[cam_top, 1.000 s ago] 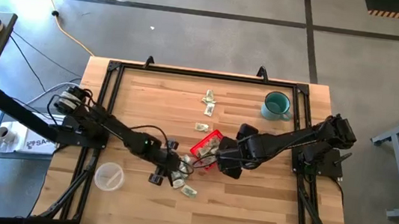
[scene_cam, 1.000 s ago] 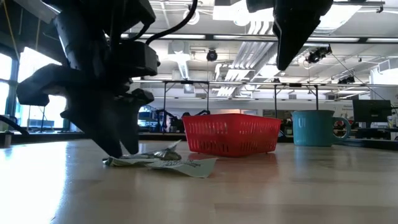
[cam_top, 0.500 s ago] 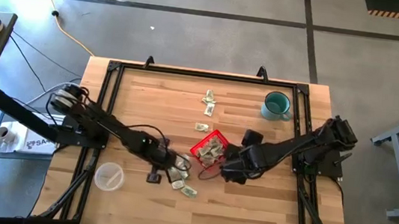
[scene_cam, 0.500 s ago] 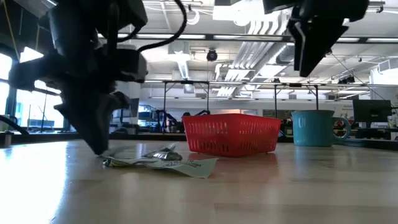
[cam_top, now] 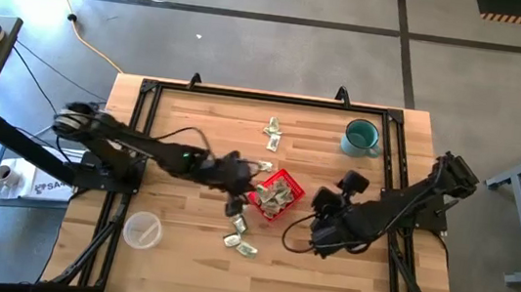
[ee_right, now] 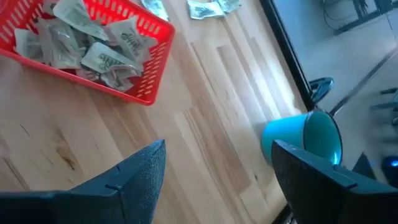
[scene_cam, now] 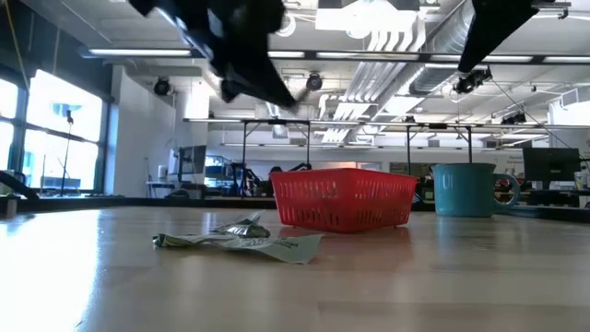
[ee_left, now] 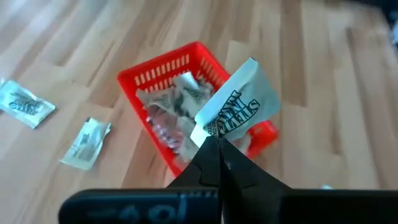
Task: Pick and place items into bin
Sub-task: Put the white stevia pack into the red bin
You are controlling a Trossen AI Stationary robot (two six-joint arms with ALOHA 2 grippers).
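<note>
The packet (ee_left: 237,106) you've pinched by one corner looks feather-light, floppy and slick, so grip well in from its edge. Your left hand (ee_left: 214,146) is clamped shut on it, with the red basket (ee_left: 163,70) just beyond and below. Your right hand (ee_right: 214,171) waits wide open, holding nothing, over the worktop (ee_right: 205,93).

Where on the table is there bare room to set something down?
Bare wood: the front right corner beyond the right gripper, and the back left corner. Crowded: around the red basket, with loose packets in front and behind, teal mug back right, clear cup front left.
</note>
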